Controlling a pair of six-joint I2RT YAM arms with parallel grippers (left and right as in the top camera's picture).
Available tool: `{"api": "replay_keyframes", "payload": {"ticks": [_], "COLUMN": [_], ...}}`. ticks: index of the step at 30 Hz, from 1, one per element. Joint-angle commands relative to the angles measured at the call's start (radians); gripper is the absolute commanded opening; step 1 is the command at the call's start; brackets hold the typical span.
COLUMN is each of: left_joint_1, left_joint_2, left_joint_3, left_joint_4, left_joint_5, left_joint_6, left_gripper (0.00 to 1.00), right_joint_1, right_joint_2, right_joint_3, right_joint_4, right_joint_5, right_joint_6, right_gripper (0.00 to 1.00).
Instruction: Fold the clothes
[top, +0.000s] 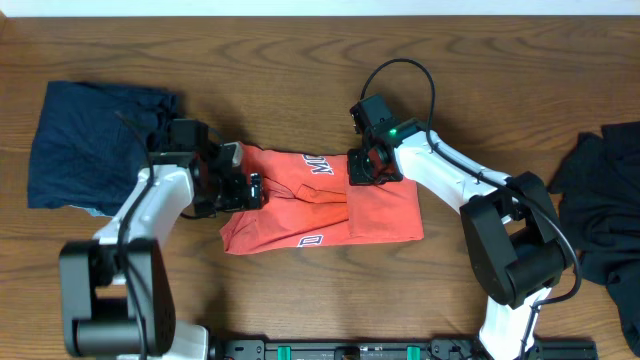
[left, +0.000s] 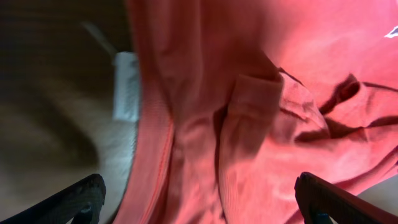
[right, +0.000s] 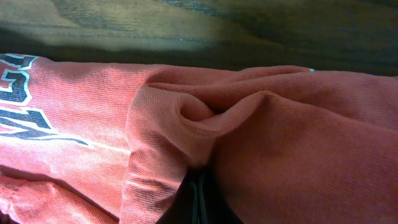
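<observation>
The coral-red T-shirt (top: 380, 212) lies crumpled mid-table, partly folded, with white lettering showing at its top and bottom edges. My left gripper (top: 251, 190) stands at the shirt's left end. In the left wrist view its fingers (left: 84, 198) are spread wide over wrinkled red fabric (left: 249, 124), holding nothing, and a white neck label (left: 126, 86) shows. At the shirt's upper middle my right gripper (top: 360, 170) is shut, pinching a raised fold of the red cloth (right: 205, 115) between its fingertips (right: 199, 196). A navy garment (top: 90, 140) lies far left, a black one (top: 605, 200) far right.
The wooden table (top: 300, 80) runs bare along the back edge behind the shirt. The navy garment lies just behind my left arm, and the black one spreads close to the right arm's base (top: 515, 250).
</observation>
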Motion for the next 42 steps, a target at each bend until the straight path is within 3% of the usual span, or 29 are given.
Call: {"api": "replay_keyframes", "payload": {"ticks": [1,7,14,17,19,21,25,32,36,42], "left_joint_1": [0.007,-0.021,-0.093,-0.106,-0.106,-0.106,-0.106,-0.092,-0.088,-0.097], "left_joint_2": [0.054,0.128,0.209,0.239,0.243,0.241,0.23,0.134,0.04,-0.063], "left_joint_3": [-0.003,-0.004,-0.008,-0.008,-0.008,-0.006,0.001,0.107,0.214,0.302], "left_joint_4": [0.006,0.004,0.041,0.066,0.063,0.056,0.024,-0.198,-0.346,-0.452], "left_joint_5": [0.08,0.119,0.1,0.072,0.072,0.072,0.073,0.071,-0.039,-0.056], "left_joint_6": [0.071,0.175,0.237,0.237,0.236,0.235,0.206,0.202,0.15,0.145], "left_gripper": [0.98,1.0,0.78,0.59,0.38,0.23,0.06,0.06,0.06,0.06], "right_joint_1": [-0.003,-0.003,-0.003,-0.003,-0.003,-0.003,-0.003,-0.036,-0.088,-0.143], "right_joint_2": [0.003,0.003,0.003,0.003,0.003,0.003,0.003,-0.049,-0.117,-0.164], "right_joint_3": [-0.011,-0.011,-0.011,-0.011,-0.011,-0.011,-0.011,-0.011,-0.011,-0.011], "right_joint_4": [-0.003,-0.002,-0.002,-0.002,-0.002,-0.002,-0.002,-0.063,-0.119,-0.191], "right_joint_5": [-0.015,-0.014,-0.014,-0.014,-0.014,-0.014,-0.014,0.035,0.037,-0.044], "right_joint_6": [-0.009,-0.009,-0.008,-0.009,-0.009,-0.016,-0.016,-0.061,-0.069,-0.147], "right_gripper": [0.02,0.02,0.02,0.02,0.02,0.02,0.01,0.01,0.02,0.04]}}
